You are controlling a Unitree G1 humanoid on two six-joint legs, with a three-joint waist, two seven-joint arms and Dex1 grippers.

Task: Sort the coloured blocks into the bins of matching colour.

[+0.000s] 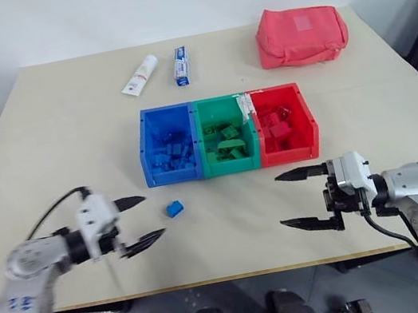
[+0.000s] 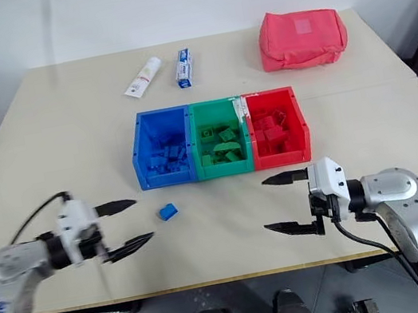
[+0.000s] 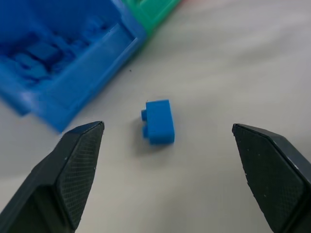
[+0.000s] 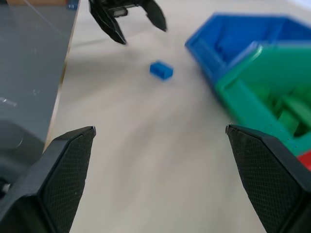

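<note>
Gaping wide, both the left claw (image 1: 141, 219) and right claw (image 1: 294, 200) hold nothing.

Past our left gripper (image 3: 165, 165), the blue bin (image 3: 92, 73) is blurred and cut off — the bricks (image 3: 39, 58) inside melt into one blue mass we cannot count. Beyond our right gripper (image 4: 160, 170), the red bin (image 4: 303, 160) shows as a cropped sliver — its contents hidden.
</note>
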